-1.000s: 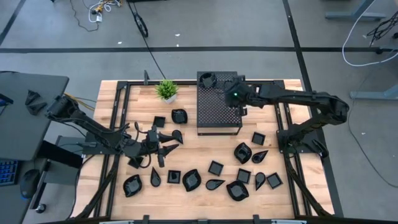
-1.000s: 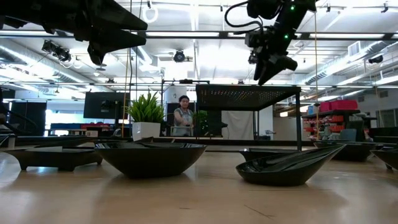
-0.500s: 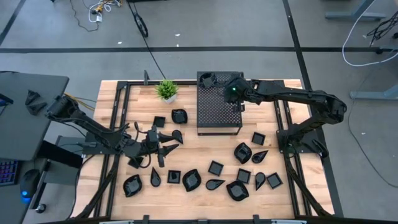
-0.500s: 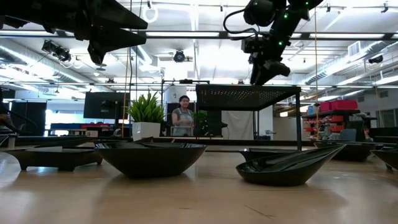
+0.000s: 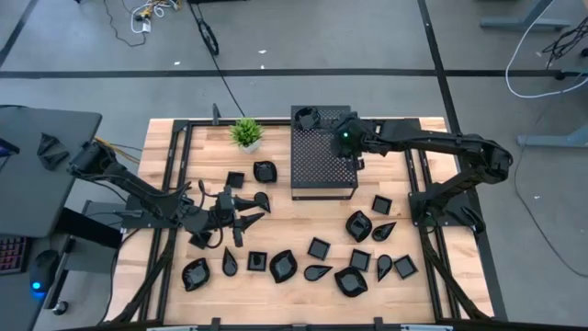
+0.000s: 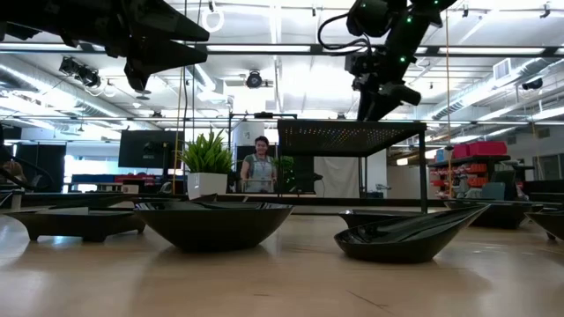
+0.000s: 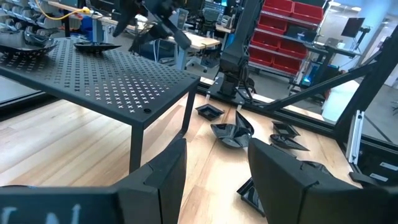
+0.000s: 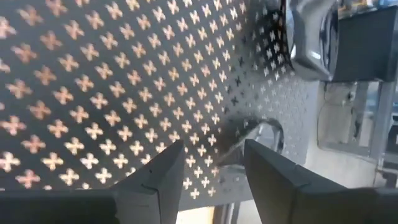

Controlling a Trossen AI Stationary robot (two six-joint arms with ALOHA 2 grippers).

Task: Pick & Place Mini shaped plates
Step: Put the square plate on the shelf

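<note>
Right claw (image 5: 347,147) shifted over perforated box (image 5: 323,175) | potted plant (image 5: 246,132) beside

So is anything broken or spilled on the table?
Nothing looks broken or spilled. The mini shaped plates lie scattered loosely across the table, some at odd angles, but all sit flat. Two plates rest on the perforated box, and the potted plant stands upright.

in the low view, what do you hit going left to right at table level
flat dish -> deep bowl-shaped dish -> leaf dish -> dish at the right edge
</note>
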